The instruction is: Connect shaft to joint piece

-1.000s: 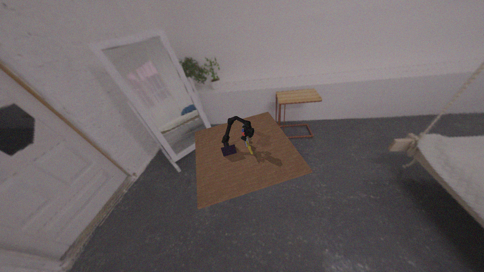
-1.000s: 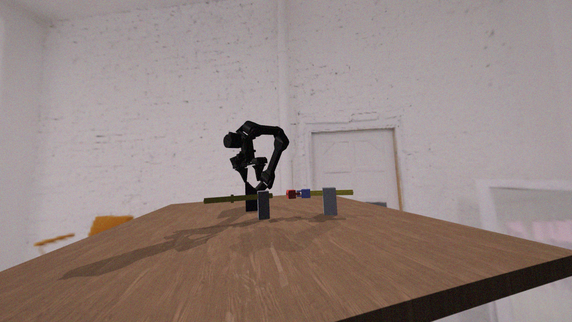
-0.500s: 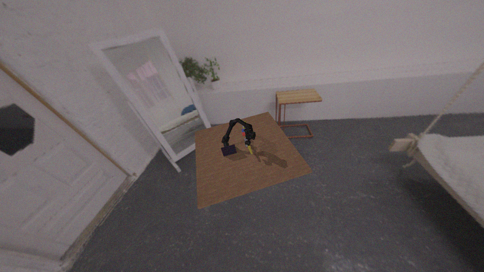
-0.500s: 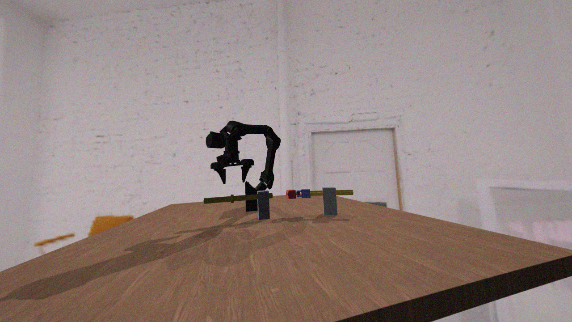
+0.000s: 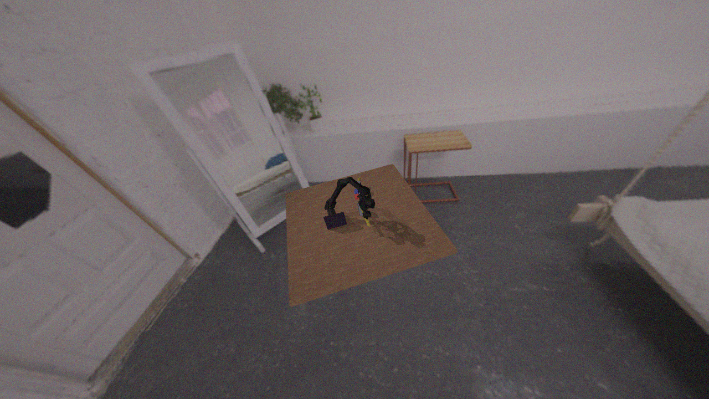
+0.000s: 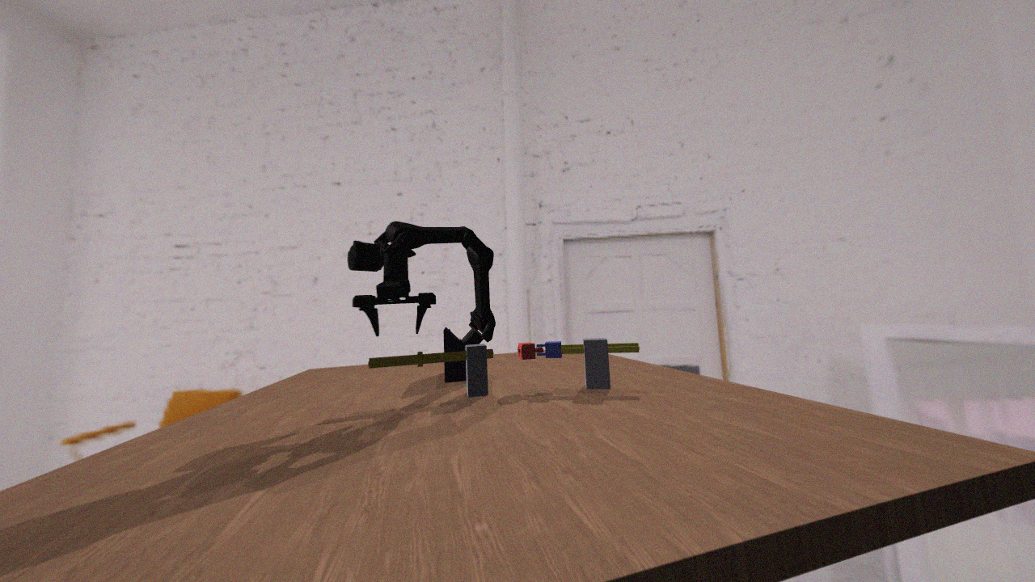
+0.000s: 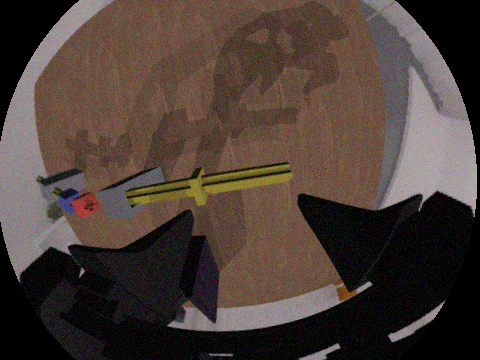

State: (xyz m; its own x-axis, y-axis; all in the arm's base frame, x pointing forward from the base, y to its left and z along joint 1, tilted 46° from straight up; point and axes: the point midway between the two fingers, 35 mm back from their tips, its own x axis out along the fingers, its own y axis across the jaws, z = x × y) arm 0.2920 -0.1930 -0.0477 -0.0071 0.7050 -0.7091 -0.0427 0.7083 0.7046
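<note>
Overhead, open fingers (image 5: 367, 217) (image 6: 396, 334), yellow shaft (image 6: 396, 360) (image 7: 245, 179) below.

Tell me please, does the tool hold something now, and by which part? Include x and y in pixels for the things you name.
Nothing is held; the open tool (image 6: 396, 334) (image 7: 246, 207) hovers above the collared shaft (image 6: 420, 359) (image 7: 198, 187).

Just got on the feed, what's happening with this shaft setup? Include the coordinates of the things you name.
The arm holds nothing: its end effector (image 6: 397, 334) (image 7: 246, 207) is open above the sliding shaft (image 6: 394, 360) (image 7: 245, 178), the one with the collar. That shaft runs through its grey block (image 6: 476, 370) (image 7: 120, 200), its near end short of the red joint piece (image 6: 526, 351) (image 7: 85, 205). The red piece sits hinged to the blue part (image 6: 552, 349) (image 7: 68, 201) on the other shaft. Pushing the shaft in is still to do.
</note>
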